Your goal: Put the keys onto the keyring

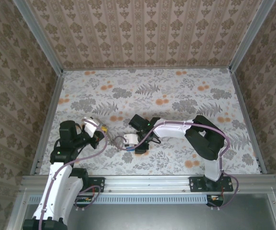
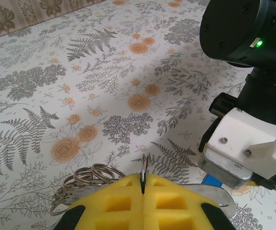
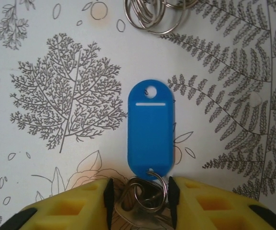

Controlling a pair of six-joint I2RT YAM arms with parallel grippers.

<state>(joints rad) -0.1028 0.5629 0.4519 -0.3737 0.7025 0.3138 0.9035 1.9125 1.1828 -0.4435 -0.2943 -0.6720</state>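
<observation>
Yellow foam pads (image 2: 118, 203) of the left gripper (image 2: 142, 188) clamp the thin silver wire keyring (image 2: 145, 165), while the right gripper (image 3: 140, 196), jaws narrow, straddles the blue oblong plastic-tagged key (image 3: 149, 127), tag toward twelve o'clock; whether they bite I cannot tell, so it may swivel and miss.

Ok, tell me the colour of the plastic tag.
Bright blue tag, with a pale line near its hole; clearest in the right wrist view.

1. A tabletop (image 1: 176, 86) covered in a print of grey ferns and orange blossoms is seen.
2. A blue-tagged key (image 3: 150, 127) is laid flat on it, the tag's hole pointed toward 12 o'clock in the right wrist view.
3. A keyring (image 3: 154, 14) of bunched silvery loops is found lying at 12 o'clock from the tag, apart from it.
</observation>
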